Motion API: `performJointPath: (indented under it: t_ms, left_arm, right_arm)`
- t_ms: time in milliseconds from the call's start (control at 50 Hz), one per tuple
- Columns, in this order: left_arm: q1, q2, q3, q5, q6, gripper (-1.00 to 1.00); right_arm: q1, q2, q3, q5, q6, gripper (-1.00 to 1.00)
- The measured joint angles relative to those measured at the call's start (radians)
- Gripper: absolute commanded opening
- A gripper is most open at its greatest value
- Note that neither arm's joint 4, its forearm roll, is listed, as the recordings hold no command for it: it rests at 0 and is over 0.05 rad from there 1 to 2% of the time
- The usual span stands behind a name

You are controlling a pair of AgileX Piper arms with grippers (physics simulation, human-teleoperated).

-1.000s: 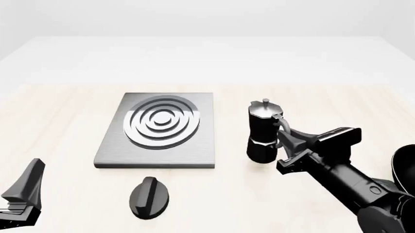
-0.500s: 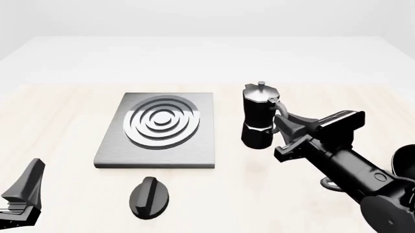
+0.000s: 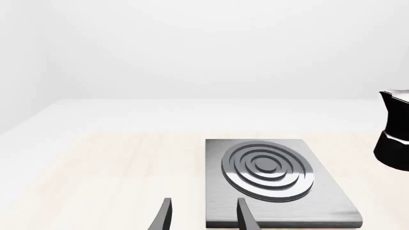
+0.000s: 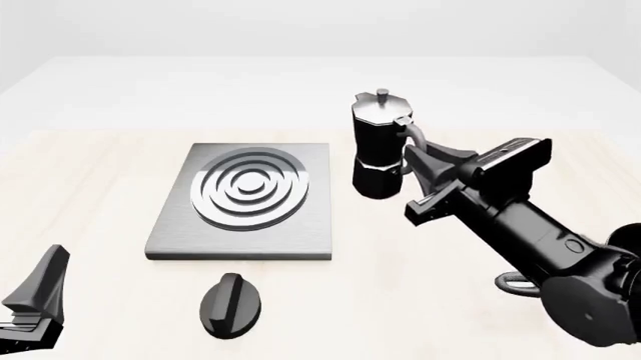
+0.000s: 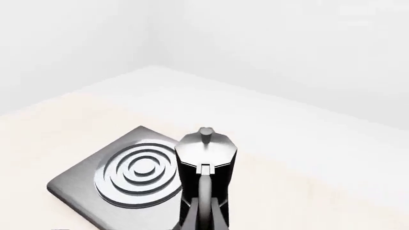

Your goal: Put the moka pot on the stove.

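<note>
The moka pot, black and faceted with a silver lid, hangs in the air just right of the stove. My right gripper is shut on its curved handle. In the right wrist view the pot stands upright right in front of the camera, with the stove below and beside it. The stove is a grey slab with concentric rings and nothing on it. My left gripper is low at the front left, open and empty. Its wrist view shows the stove and the pot's edge.
A black oval knob lies on the table in front of the stove. The loop end of a black pan handle shows under my right arm at the right. The table is light wood.
My right gripper has lifted the moka pot off the table and carried it up and left, toward the stove's right edge. The left arm has not moved.
</note>
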Motion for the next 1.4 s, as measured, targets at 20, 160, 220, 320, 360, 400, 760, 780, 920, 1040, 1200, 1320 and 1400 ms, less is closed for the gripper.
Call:
performJointPath:
  t_ms: [20,160,220,320,360,400,760,780,920,1040,1200,1320,1400]
  left_arm:
    - [0.000,0.000,0.000,0.000,0.000,1.00]
    - [0.000,0.000,0.000,0.000,0.000,1.00]
    - [0.000,0.000,0.000,0.000,0.000,1.00]
    - [0.000,0.000,0.000,0.000,0.000,1.00]
    - [0.000,0.000,0.000,0.000,0.000,1.00]
    - [0.000,0.000,0.000,0.000,0.000,1.00]
    - [0.000,0.000,0.000,0.000,0.000,1.00]
    - [0.000,0.000,0.000,0.000,0.000,1.00]
    - [0.000,0.000,0.000,0.000,0.000,1.00]
    - [0.000,0.000,0.000,0.000,0.000,1.00]
    - [0.000,0.000,0.000,0.000,0.000,1.00]
    - [0.000,0.000,0.000,0.000,0.000,1.00]
    - [0.000,0.000,0.000,0.000,0.000,1.00]
  right_arm:
    - [0.004,0.004,-0.005,-0.004,-0.002,-1.00]
    - [0.025,0.038,-0.044,-0.031,-0.011,-1.00]
    - [0.033,0.055,-0.062,-0.040,-0.013,-1.00]
    - [0.045,0.081,-0.090,-0.052,-0.017,-1.00]
    - [0.049,0.091,-0.100,-0.055,-0.018,-1.00]
    - [0.054,0.100,-0.111,-0.059,-0.018,-1.00]
    - [0.084,0.189,-0.209,-0.073,-0.019,-1.00]
    - [0.085,0.194,-0.214,-0.074,-0.018,-1.00]
    - [0.095,0.232,-0.247,-0.081,-0.015,-1.00]
    - [0.106,0.266,-0.278,-0.083,-0.012,-1.00]
    - [0.123,0.316,-0.326,-0.079,-0.006,-1.00]
    - [0.137,0.356,-0.365,-0.073,-0.002,-1.00]
    - [0.145,0.381,-0.389,-0.071,0.000,-1.00]
